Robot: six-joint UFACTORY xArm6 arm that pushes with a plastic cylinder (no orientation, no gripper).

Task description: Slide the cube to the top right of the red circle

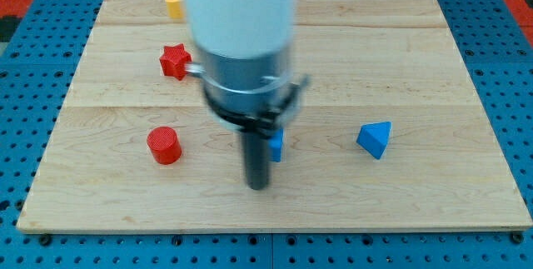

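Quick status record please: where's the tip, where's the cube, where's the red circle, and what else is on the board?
tip: on the board, low centre, just left of and below the cube
blue cube: mostly hidden behind the rod, right of the red circle, touching unclear
red circle: view's left, apart from the cube
red star: above the circle
yellow block: top edge, partly hidden
blue triangle: view's right
task state: cube not yet at circle's top right
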